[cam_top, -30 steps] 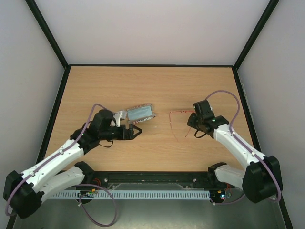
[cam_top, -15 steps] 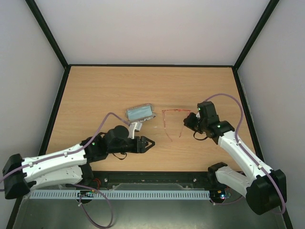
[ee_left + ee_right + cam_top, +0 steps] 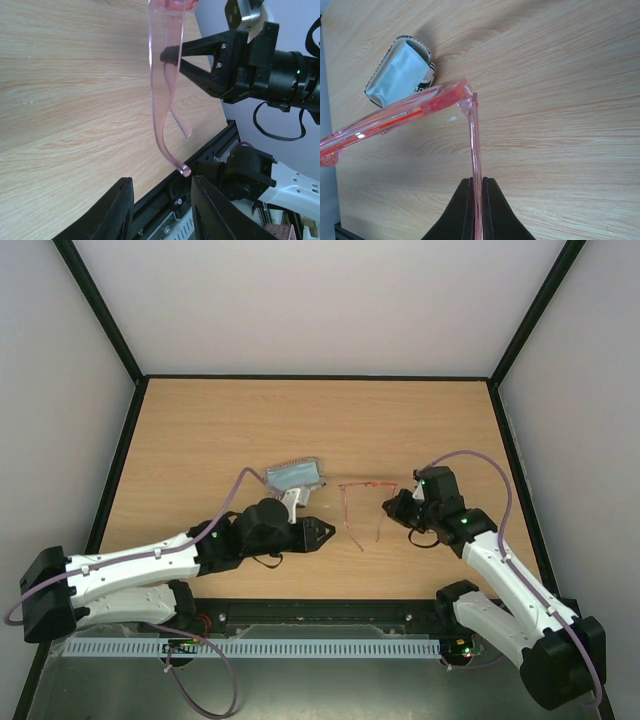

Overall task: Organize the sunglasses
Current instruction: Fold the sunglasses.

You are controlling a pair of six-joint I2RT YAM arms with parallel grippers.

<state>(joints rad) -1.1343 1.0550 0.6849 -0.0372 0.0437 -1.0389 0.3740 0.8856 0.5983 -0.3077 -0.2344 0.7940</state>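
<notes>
Top view: the sunglasses [image 3: 362, 484] are held at centre frame above the wooden table [image 3: 220, 420], front bar toward the top and both thin temple arms trailing down toward the bottom edge. The right gripper [image 3: 386, 510] comes in from the right of the frame and is clamped on the right-hand temple, about halfway along it. Its wrist view confirms this: the two dark fingers [image 3: 465, 210] are pressed together at bottom centre with the pink temple running straight up out of them to the hinge, and the front bar slants off to the left edge. The left gripper [image 3: 327, 531] lies low and left of the glasses, pointing right toward the lower end of the left-hand temple. In its wrist view the fingers [image 3: 120, 210] stand apart at the bottom of the frame, holding nothing. The curved tip of that temple hangs just above the gap, closer to the finger on the right (contact there cannot be told). The other pincer shows at upper right of that view, nipping the far temple. Just left of the glasses, near the front bar's left end, lies the patterned case [image 3: 293, 476], open, with a pale blue cloth [image 3: 399, 75] inside.
</notes>
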